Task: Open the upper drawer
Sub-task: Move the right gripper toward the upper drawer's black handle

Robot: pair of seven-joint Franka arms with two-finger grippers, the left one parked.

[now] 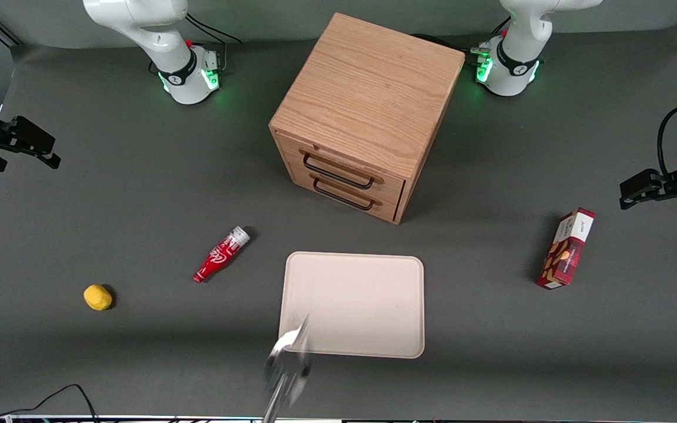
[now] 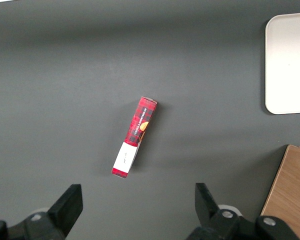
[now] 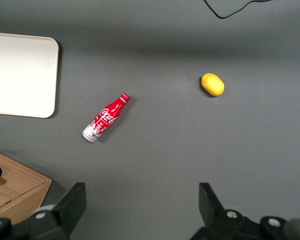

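The light oak cabinet (image 1: 368,88) stands mid-table. Its upper drawer (image 1: 338,170) is shut flush, with its thin black bar handle (image 1: 337,178) across the front. The identical lower drawer (image 1: 344,197) sits just beneath it, also shut. My right gripper (image 1: 50,154) hangs above the table toward the working arm's end, well apart from the cabinet. In the right wrist view the gripper (image 3: 141,200) is open and empty over bare grey table, with a corner of the cabinet (image 3: 20,187) at the frame's edge.
A red cola bottle (image 1: 221,254) lies between my gripper and the cabinet, also in the right wrist view (image 3: 105,118). A yellow lemon (image 1: 97,297) lies nearer the front camera. A beige tray (image 1: 353,305) lies in front of the drawers. A red snack box (image 1: 567,248) stands toward the parked arm's end.
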